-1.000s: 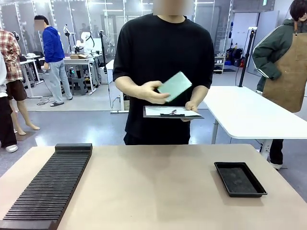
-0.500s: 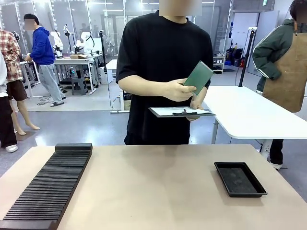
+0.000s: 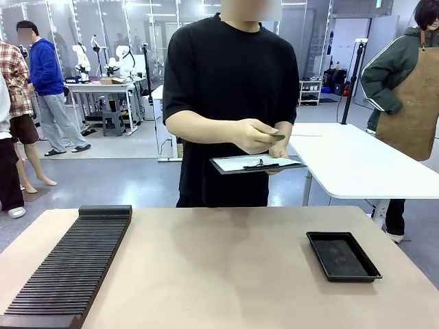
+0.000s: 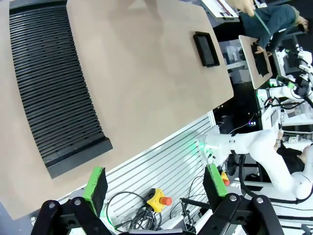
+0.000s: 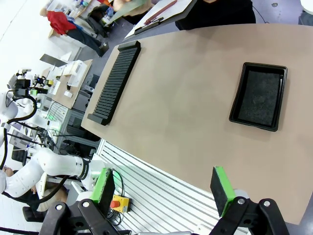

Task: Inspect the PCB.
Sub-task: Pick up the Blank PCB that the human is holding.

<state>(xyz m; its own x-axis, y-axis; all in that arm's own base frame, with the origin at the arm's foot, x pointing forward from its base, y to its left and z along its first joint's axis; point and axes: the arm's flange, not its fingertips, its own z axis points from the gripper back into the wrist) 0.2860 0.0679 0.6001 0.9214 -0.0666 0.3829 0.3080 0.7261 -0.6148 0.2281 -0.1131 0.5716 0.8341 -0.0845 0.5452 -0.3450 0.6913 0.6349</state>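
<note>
The person's hand holds the PCB almost flat above the clipboard, beyond the far edge of the table, slightly right. The left gripper and the right gripper are open wide and empty; the right is probably nearer.

**Setting:** robotics laboratory in an open-plan hall.

**Fixtures**
- 1 tan work table, edged on the robot's side with aluminium profile rails.
- 2 yellow emergency-stop boxes with red buttons, among loose cables below those rails.
- 2 white robot arms mounted beside the table.

**Table stock**
- 1 black slotted rack.
- 1 black shallow tray.

**Surroundings**
- Polished grey floor.
- White tables.
- Glazed partitions.
- An equipment bench farther back.

**Staff**
- 1 person holding a clipboard, with a PCB edge-on just above it.
- 1 person in a brown work apron.
</note>
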